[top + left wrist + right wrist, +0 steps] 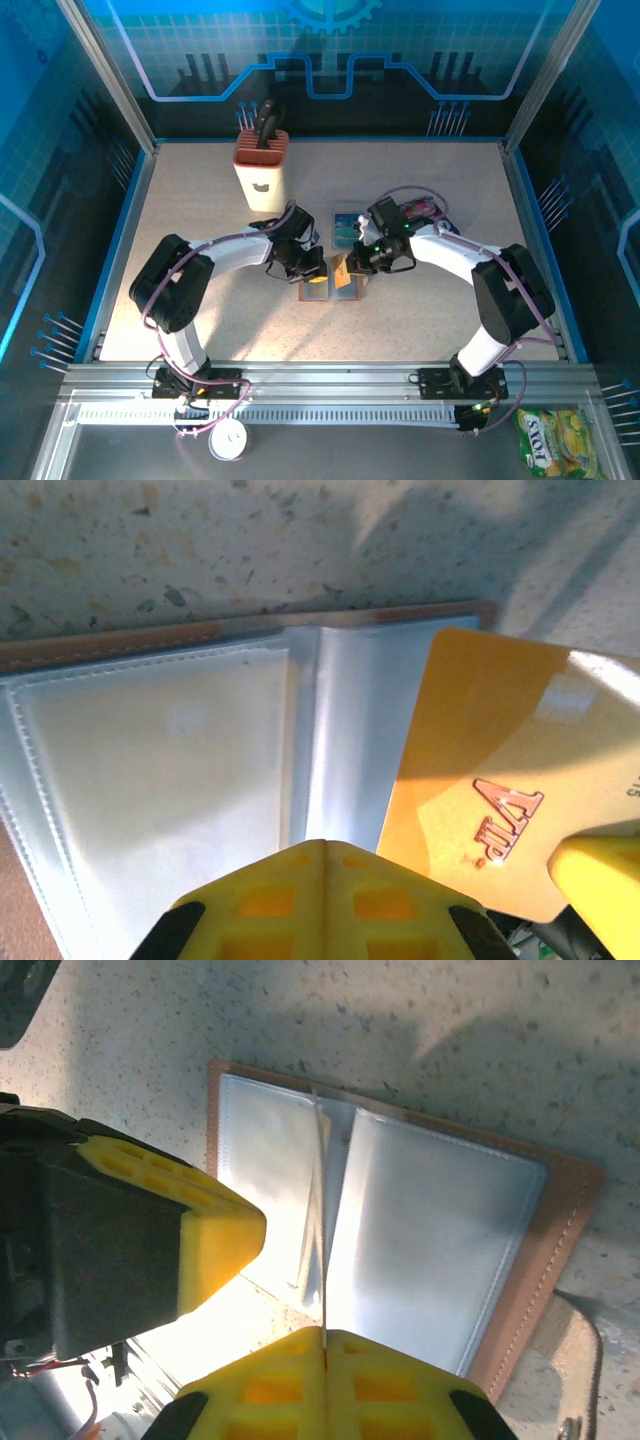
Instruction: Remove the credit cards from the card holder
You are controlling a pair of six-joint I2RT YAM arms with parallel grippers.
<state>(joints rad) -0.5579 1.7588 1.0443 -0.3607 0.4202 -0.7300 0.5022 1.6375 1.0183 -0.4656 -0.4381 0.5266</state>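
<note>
The brown card holder (320, 291) lies open on the table, blue-grey pockets (150, 750) facing up. My left gripper (325, 845) is shut with nothing between its fingers, tips over the holder's left pocket; from above it (311, 268) sits at the holder's far edge. My right gripper (325, 1332) is shut on an orange-yellow credit card (490, 770) marked VIP, seen edge-on (322, 1210) above the open holder (440, 1230). From above, that card (341, 272) stands tilted over the holder's right half, beside the right gripper (354, 266). Teal cards (347, 229) lie flat just behind.
A white block with a brown top and dark handles (261, 165) stands at the back left. A purple packet (425, 210) lies behind the right arm. A green snack bag (555, 440) lies off the table at the near right.
</note>
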